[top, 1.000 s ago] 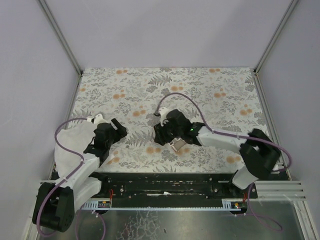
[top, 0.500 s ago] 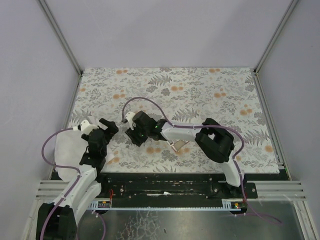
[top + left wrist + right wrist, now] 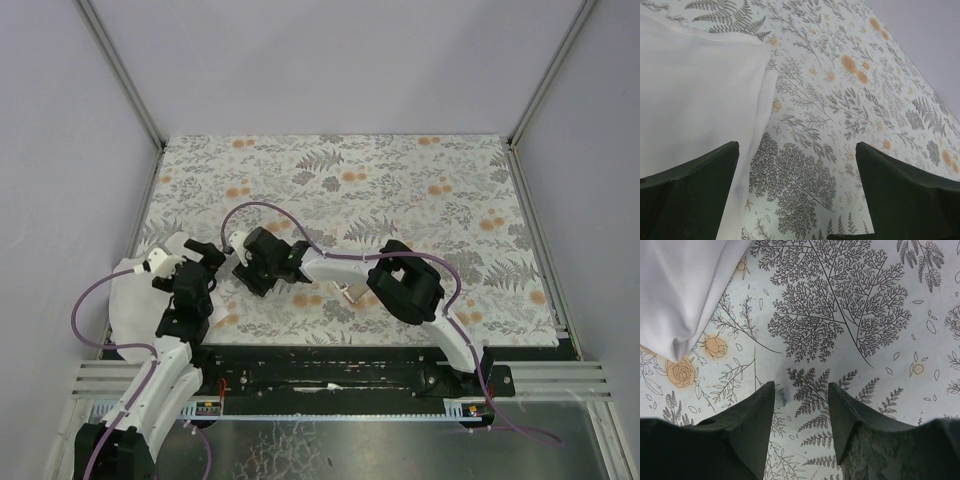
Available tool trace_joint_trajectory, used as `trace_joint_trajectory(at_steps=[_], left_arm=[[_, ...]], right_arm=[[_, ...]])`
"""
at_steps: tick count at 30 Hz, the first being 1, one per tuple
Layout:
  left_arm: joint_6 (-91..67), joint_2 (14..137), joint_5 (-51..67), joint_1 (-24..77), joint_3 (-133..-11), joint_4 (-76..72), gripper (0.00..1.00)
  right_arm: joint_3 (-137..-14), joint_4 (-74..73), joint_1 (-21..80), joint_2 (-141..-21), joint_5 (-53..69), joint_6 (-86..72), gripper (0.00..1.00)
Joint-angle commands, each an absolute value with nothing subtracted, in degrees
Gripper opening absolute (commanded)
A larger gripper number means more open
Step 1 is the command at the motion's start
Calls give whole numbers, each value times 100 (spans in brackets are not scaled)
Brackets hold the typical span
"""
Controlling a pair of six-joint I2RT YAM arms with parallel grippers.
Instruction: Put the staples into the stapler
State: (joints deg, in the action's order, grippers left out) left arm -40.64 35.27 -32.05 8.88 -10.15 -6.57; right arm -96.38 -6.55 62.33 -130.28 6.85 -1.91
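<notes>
- The left fingers are spread wide with nothing between them. They hang over the floral worktop at the right edge of the white cloth.
- In the left wrist view, the cloth's edge runs down beside the left-hand finger, and bare printed ferns fill the gap.
- The right arm reaches across toward the cloth. The right fingers are parted with a small staple strip between them, just right of the cloth's folded corner.
- In the top view, the two sets of fingers are near each other at the cloth's right side.
- The staple box shows only as a small pale and reddish piece on the worktop. It is well to the right of the cloth and against the right arm's forearm, too small to make out further.
</notes>
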Motion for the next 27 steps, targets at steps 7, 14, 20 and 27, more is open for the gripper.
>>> trace_joint_trajectory(at_steps=[7,14,20,27], left_arm=[[-4454,3425,-4025,844,-1186,-196,100],[-4465,3415,-4036,839,-1191,-166,100],[-4465,3417,-4017,844,-1187,-184,100],[-4456,3461,-3991,844,-1187,-224,100]], right_arm=[[-9874,-714,6401,-13071,720,-58,51],[-9787,-725,6478,-13016,809,43,50],[-9650,-755,6531,-12973,655,157,45],[-9493,-707,6574,-12929,556,218,40]])
